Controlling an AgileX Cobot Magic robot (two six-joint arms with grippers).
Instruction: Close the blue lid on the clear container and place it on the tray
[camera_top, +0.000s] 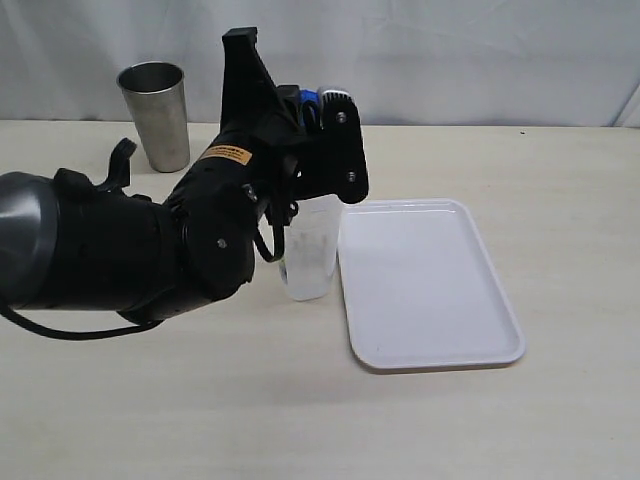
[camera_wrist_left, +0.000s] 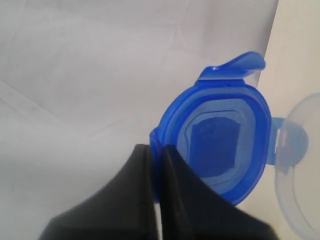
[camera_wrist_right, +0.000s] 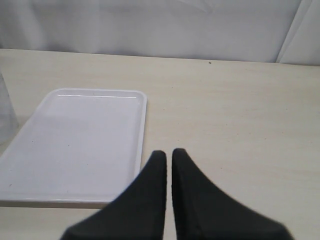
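Observation:
The blue lid (camera_wrist_left: 220, 140) hangs in the air with its underside showing in the left wrist view, and my left gripper (camera_wrist_left: 156, 150) is shut on its edge. In the exterior view only a sliver of the blue lid (camera_top: 308, 98) shows at the left gripper (camera_top: 328, 100), raised above the clear container (camera_top: 310, 250). The container stands upright and open on the table, just left of the white tray (camera_top: 430, 285). Its rim (camera_wrist_left: 300, 165) is beside the lid. My right gripper (camera_wrist_right: 168, 154) is shut and empty, well above the table beside the tray (camera_wrist_right: 75, 145).
A steel cup (camera_top: 156, 115) stands upright at the back left. My bulky left arm (camera_top: 120, 250) fills the left foreground. A white curtain lines the back of the table.

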